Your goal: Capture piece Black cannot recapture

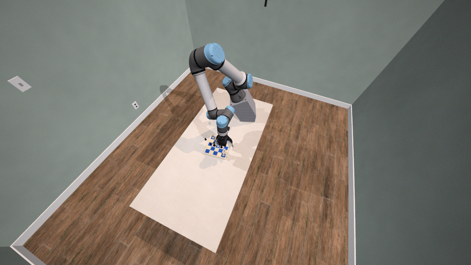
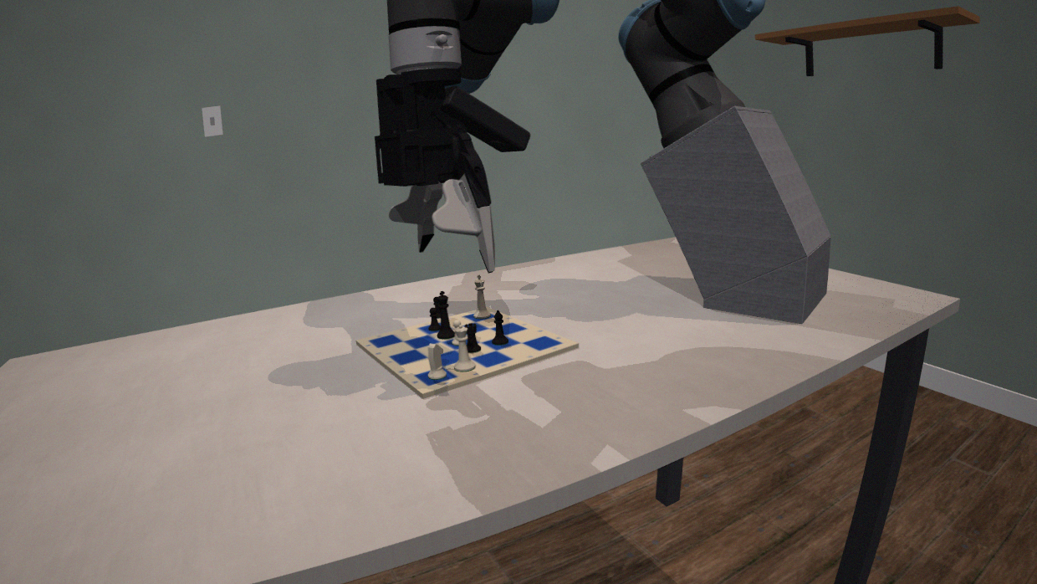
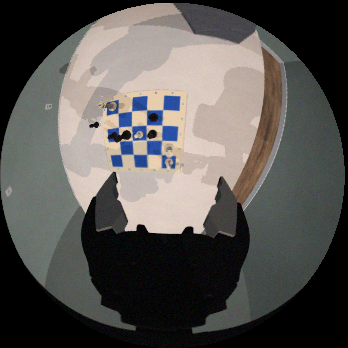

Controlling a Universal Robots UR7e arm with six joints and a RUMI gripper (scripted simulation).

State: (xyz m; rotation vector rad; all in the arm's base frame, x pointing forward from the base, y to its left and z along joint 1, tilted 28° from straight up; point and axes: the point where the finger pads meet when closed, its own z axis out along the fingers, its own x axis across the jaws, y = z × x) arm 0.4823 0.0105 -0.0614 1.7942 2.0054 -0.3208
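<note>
Wooden shelf (image 2: 863,27), green wall (image 1: 98,49) (image 2: 290,65), plank floor (image 1: 296,184) (image 2: 965,463), white skirting (image 1: 296,93) (image 2: 957,395).

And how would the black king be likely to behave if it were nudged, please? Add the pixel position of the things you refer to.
The black king (image 1: 214,144) (image 2: 444,319) would probably tip under a high push, being tall and slim. A low push might slide it, given its flat, wider foot. It looks rigid, so it likely wouldn't bend.
</note>
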